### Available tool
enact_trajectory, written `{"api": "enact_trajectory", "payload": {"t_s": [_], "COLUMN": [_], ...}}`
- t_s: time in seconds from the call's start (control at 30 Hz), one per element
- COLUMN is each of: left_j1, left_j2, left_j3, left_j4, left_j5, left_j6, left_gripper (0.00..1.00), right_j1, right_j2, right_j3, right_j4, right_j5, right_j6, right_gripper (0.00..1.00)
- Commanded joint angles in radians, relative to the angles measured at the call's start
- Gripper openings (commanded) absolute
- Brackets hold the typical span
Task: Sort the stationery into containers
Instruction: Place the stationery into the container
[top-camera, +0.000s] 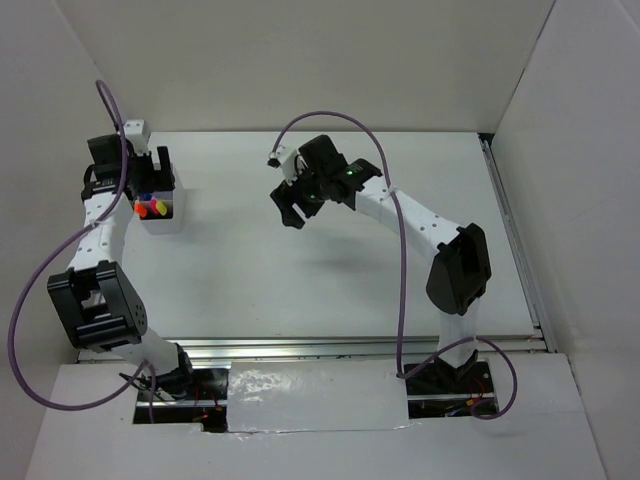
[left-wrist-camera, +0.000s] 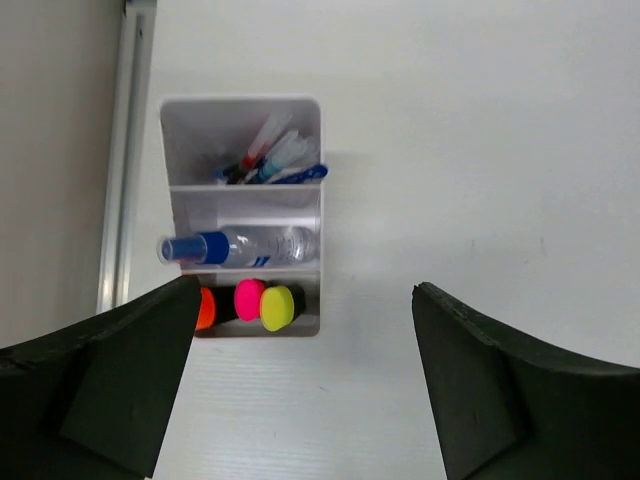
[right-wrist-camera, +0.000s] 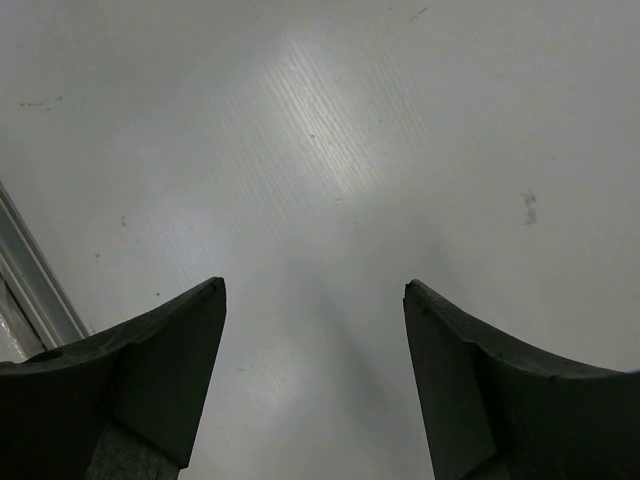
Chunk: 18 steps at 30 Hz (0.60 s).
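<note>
The white compartment box (left-wrist-camera: 300, 110) stands at the table's far left, also in the top view (top-camera: 178, 218). Its far compartment holds blue and red pens (left-wrist-camera: 268, 160). The middle one holds the clear blue-capped bottle (left-wrist-camera: 240, 246). The near one holds highlighters with orange (left-wrist-camera: 205, 308), pink (left-wrist-camera: 249, 298) and yellow (left-wrist-camera: 277, 307) caps. My left gripper (left-wrist-camera: 305, 290) is open and empty, above and just beside the box. In the top view the left gripper is plainly visible at the box. My right gripper (top-camera: 291, 208) is open and empty over bare table at the middle (right-wrist-camera: 315, 285).
A metal rail (left-wrist-camera: 125, 160) runs along the table's left edge beside the box. White walls enclose the table on the left, back and right. Another rail (top-camera: 510, 230) runs along the right side.
</note>
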Motion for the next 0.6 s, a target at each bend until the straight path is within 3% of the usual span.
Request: {"api": "enact_trajectory", "payload": {"t_s": [0.0, 0.07, 0.17, 0.27, 0.37, 0.5, 0.57], "left_j1": [0.006, -0.003, -0.017, -0.082, -0.139, -0.185, -0.187], "left_j2": [-0.077, -0.111, -0.171, -0.231, -0.289, -0.373, -0.395], "left_j3": [0.083, 0.069, 0.017, -0.041, -0.110, -0.198, -0.218], "left_j4": [-0.071, -0.116, -0.157, -0.195, -0.205, -0.194, -0.186], "left_j5": [0.090, 0.098, 0.098, -0.008, -0.075, -0.082, -0.067], "left_j6": [0.025, 0.057, 0.103, 0.156, 0.171, 0.165, 0.154], "left_gripper": [0.99, 0.99, 0.99, 0.99, 0.99, 0.99, 1.00], "right_j1": [-0.025, -0.069, -0.152, -0.276, -0.420, -0.557, -0.629], "right_j2": [-0.102, -0.151, -0.222, -0.320, -0.435, -0.627, -0.731], "right_j3": [-0.035, -0.078, -0.141, -0.247, -0.399, -0.702, -0.776], "right_j4": [0.027, 0.030, 0.027, 0.047, 0.076, 0.159, 0.179], "right_j5": [0.021, 0.016, 0.018, 0.004, 0.021, 0.098, 0.099], "right_j6": [0.014, 0.033, 0.063, 0.109, 0.119, 0.060, 0.047], "right_gripper": [0.80, 1.00, 1.00, 1.00, 1.00, 1.00, 1.00]}}
